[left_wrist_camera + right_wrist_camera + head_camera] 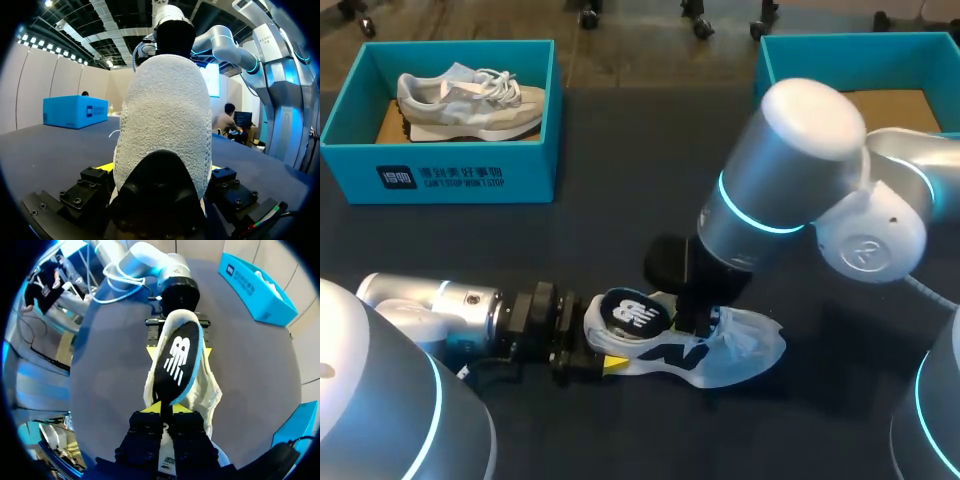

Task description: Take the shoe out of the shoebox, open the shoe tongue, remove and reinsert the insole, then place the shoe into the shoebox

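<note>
The dark, matte tabletop (620, 200) fills the head view. Two teal cardboard shoeboxes sit along its upper edge. The one at the upper left (440, 170) holds a beige and grey sneaker (470, 100) resting on its sole. The one at the upper right (790, 50) shows a plain brown floor.

At lower centre lies the white shoe (740, 345), soft and crumpled, its toe pointing right. A flat, dark insole (632, 312) with a white logo rises out of its opening.

The left hand (585, 355) comes in from the lower left and meets the shoe's heel end. The right hand (700, 320) drops onto the shoe from the right arm above.

The left wrist view shows the shoe's suede nap, which the head view does not. The upper is a fuzzy pale suede dome (165, 115) with a smooth dark patch at the nearest end. It sits wedged between the fingers of the left hand (160, 170), which press on it from both sides, spread to the heel's width.

The right wrist view shows the insole (177, 360) as a long oval with a blue edge. Its near end is pinched between the almost-closed yellow tips of the right hand (164, 410). The rim of the shoe (210, 390) sags around the insole. Beyond it, the left hand (178, 347) clamps the far end of the shoe.
</note>
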Controlling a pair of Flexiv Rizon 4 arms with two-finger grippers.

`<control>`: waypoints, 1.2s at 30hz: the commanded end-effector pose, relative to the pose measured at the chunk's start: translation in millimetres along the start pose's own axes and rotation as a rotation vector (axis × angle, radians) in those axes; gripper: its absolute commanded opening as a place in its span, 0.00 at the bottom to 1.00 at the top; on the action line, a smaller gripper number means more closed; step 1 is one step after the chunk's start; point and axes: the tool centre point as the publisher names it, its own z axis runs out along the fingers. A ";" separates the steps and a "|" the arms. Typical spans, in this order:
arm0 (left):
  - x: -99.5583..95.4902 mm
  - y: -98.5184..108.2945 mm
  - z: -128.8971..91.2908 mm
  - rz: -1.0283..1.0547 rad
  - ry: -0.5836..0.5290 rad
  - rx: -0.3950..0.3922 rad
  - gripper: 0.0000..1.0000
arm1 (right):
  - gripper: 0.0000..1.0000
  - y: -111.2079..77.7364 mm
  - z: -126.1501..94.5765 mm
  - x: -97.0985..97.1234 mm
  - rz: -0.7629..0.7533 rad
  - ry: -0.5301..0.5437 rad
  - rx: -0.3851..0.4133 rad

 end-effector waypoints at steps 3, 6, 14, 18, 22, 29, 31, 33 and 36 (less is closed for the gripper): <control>-0.7 2.2 1.1 0.000 -0.003 0.000 0.00 | 0.00 -6.1 -8.6 -2.5 -0.039 0.004 -0.062; -0.7 2.2 1.1 0.000 -0.003 0.000 0.00 | 0.00 -3.4 -10.7 -3.7 -0.067 0.010 -0.063; -0.7 2.2 1.1 0.000 -0.003 0.000 0.00 | 0.00 23.1 -10.5 -14.0 -0.165 0.082 -0.013; -0.7 2.2 1.1 0.000 -0.003 0.000 0.00 | 0.00 33.1 -11.3 -17.2 -0.209 0.107 0.000; -0.7 2.2 1.1 0.000 -0.003 0.000 0.00 | 0.00 39.4 -8.3 -19.6 -0.231 0.151 0.006; -0.7 2.2 1.1 0.000 -0.003 0.000 0.00 | 0.32 44.1 -4.9 -20.2 -0.250 0.202 0.008; -0.7 2.2 1.1 0.000 -0.003 0.000 0.00 | 0.35 45.9 -9.4 -18.9 -0.256 0.196 0.008; -0.7 2.2 1.1 0.000 -0.003 0.000 0.00 | 0.39 49.1 -14.9 -17.1 -0.275 0.178 0.009; -0.7 2.2 1.1 0.000 -0.003 0.000 0.00 | 0.43 52.6 -22.0 -15.4 -0.287 0.174 0.008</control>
